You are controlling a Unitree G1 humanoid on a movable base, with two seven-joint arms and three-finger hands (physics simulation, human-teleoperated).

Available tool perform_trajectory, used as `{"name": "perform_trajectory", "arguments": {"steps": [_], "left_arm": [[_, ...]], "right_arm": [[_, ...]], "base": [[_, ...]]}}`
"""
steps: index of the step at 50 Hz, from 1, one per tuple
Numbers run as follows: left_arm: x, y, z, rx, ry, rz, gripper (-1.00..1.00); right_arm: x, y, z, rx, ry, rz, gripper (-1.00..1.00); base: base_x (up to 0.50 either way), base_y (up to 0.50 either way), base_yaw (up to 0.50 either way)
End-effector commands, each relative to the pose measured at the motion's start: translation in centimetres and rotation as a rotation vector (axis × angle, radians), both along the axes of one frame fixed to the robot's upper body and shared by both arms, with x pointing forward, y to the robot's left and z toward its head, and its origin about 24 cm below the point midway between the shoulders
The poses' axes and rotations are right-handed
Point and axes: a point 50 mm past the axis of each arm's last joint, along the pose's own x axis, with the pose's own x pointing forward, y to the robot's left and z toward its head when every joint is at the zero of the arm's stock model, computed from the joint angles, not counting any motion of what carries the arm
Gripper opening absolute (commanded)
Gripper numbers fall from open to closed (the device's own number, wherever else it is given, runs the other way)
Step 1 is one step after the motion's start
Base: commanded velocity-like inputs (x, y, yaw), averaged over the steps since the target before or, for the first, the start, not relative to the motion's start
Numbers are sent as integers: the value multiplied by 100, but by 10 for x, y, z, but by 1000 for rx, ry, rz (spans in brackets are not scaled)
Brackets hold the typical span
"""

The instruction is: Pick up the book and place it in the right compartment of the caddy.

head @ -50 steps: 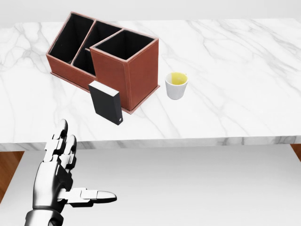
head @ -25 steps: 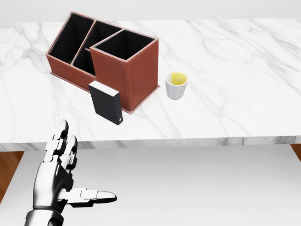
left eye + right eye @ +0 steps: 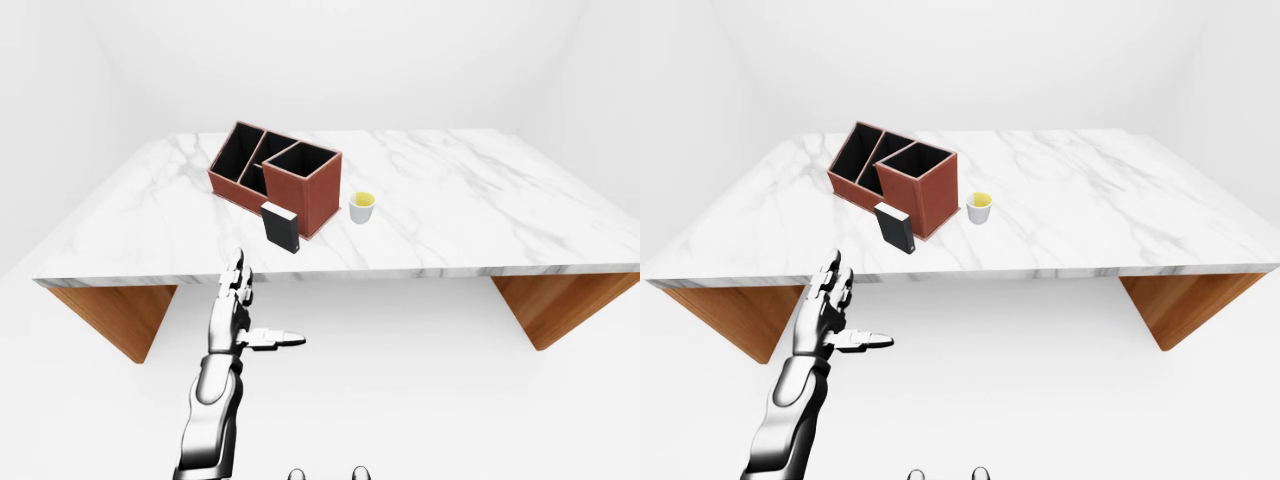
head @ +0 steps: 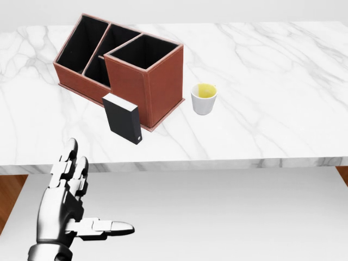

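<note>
In the left-eye view the marble table (image 3: 480, 215) spans the middle of the frame on wooden supports. The caddy (image 3: 275, 177), a brown box with dark compartments open at the top, sits in the upper left-centre of the tabletop. The book (image 3: 280, 226), a small black block standing upright, rests on the table just below the caddy's tall compartment, very close to its wall; whether it touches is not clear. Standing on end near the table's lower edge, it seems easy to reach from this side. A white cup (image 3: 361, 207) with yellow contents stands just right of the caddy. The left hand (image 3: 240, 325) hangs below the table edge in the lower left, fingers (image 3: 235, 285) pointing up and thumb stretched sideways to the right, spread wide and holding nothing.

In the head view the caddy's three compartments are plain: two narrow ones at upper left and the taller, squarish one toward the right, likely the target since it lies rightmost in the frame. The book stands at that compartment's lower left corner, so a lift would have to clear the tall wall. The open hand sits at bottom left, well apart from the book and below the table's rim.

The right-eye view shows the same layout shifted left. The right hand appears in none of the views.
</note>
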Motion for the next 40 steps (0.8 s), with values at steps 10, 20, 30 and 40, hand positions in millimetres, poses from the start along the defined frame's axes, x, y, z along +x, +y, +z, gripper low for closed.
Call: {"name": "perform_trajectory", "arguments": {"steps": [10,20,30,40], "left_arm": [[-2,-1,2,8,-10,2,100],[-1,-1,2,9,-11,1,100],[-1,-1,1,13,-6,2,100],[-1,-1,1,15,-5,-1,100]], "right_arm": [[-4,-2,2,0,-44,16,100],[-4,-3,1,3,-47,16,100],[-5,-3,2,6,-51,12,100],[-5,-4,2,7,-51,11,100]], "base": [[0,0,0],[0,0,-20],[0,0,-24],[0,0,-23]]}}
